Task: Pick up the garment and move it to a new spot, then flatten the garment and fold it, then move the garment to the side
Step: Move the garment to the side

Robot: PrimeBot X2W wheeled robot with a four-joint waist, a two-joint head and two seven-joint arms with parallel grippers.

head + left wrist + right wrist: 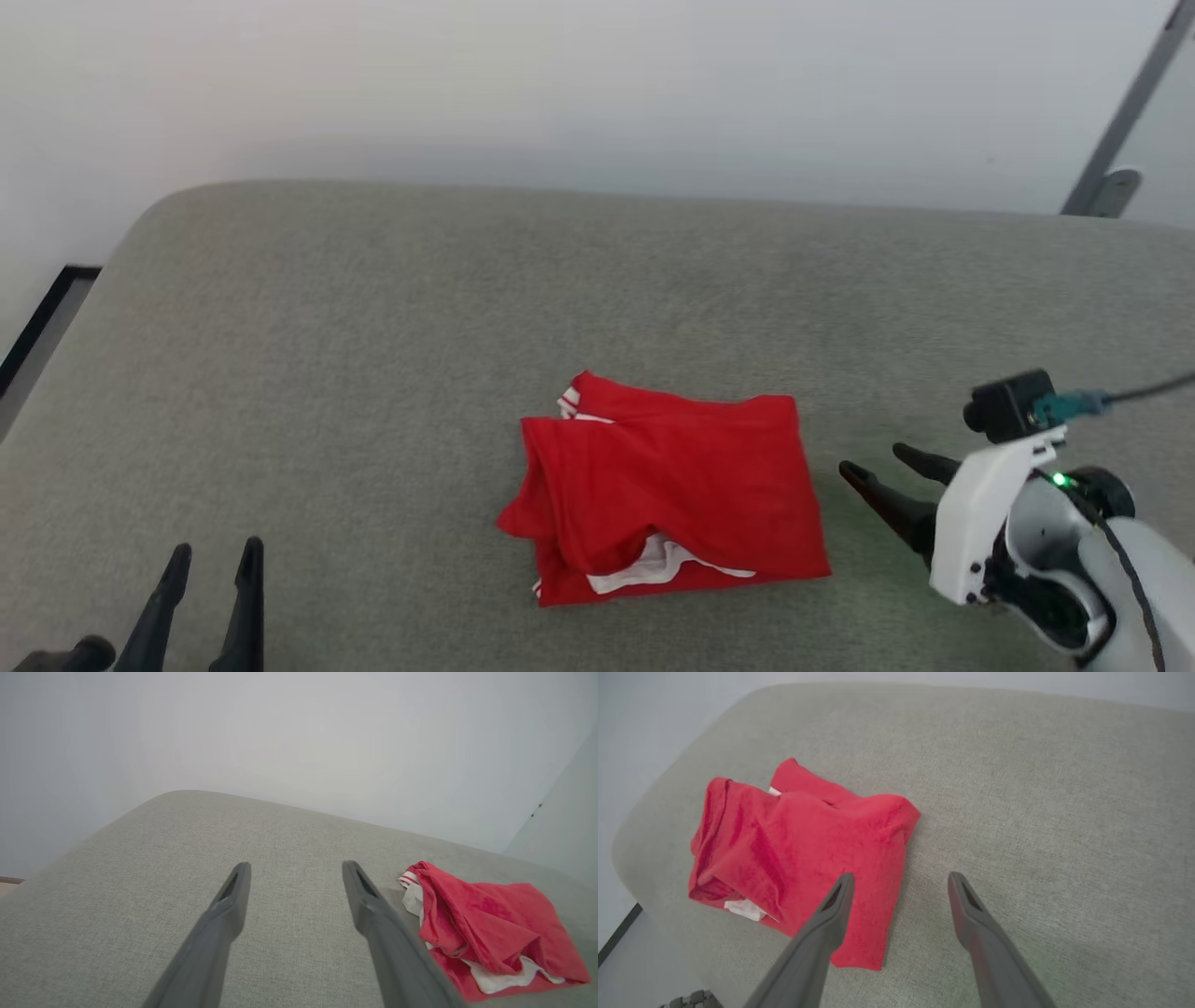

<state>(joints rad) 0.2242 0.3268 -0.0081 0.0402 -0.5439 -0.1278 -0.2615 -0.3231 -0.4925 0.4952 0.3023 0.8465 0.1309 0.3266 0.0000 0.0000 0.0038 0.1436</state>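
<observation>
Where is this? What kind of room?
Probably a plain indoor room, maybe a test space: a padded grey cushion, a bare white wall behind it, and a red jersey lying on the cushion.

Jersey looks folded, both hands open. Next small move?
Probably ease the right hand left onto the right edge of the garment and grip: it lies folded on the grey cushion, and that hand is open just beside it, not touching.

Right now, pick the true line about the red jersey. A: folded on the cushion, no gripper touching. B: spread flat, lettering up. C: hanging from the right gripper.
A: the jersey lies folded on the cushion; the left gripper and the right gripper stand open, clear of it.
</observation>
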